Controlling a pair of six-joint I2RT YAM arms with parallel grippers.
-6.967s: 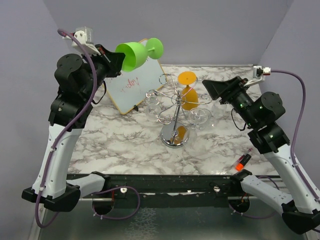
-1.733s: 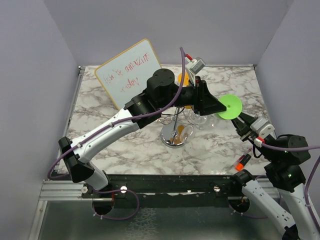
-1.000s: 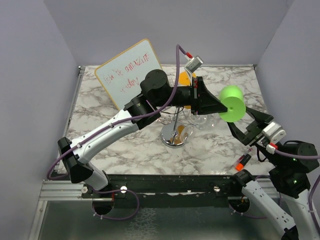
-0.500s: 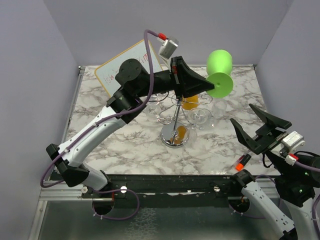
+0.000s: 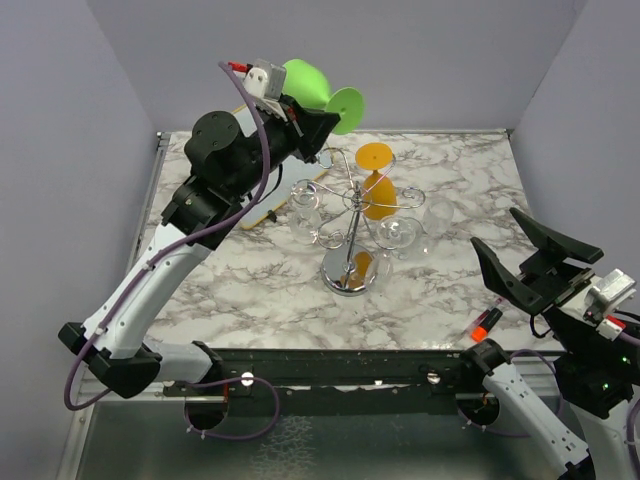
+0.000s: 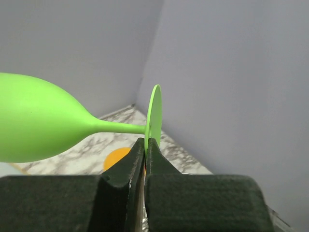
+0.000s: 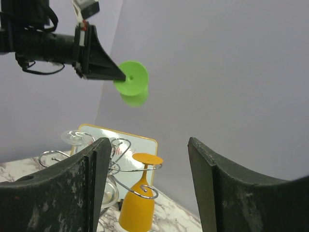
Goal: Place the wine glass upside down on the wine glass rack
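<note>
left claw [image 6: 145,143] pinches the wine glass [image 5: 305,82] foot, stem level, raised beyond-left of wine glass rack [image 5: 349,228]; right claw [image 5: 528,256] spread.

No text, label or number can be read. The whiteboard's [image 7: 143,145] visible part shows no legible marks.

Colours recorded. Wine glass [image 5: 305,80]: bright green. Wine glass rack [image 5: 347,273]: shiny chrome. Hung glass [image 5: 379,203]: orange. Table [image 5: 250,290]: white marble, grey-veined.
</note>
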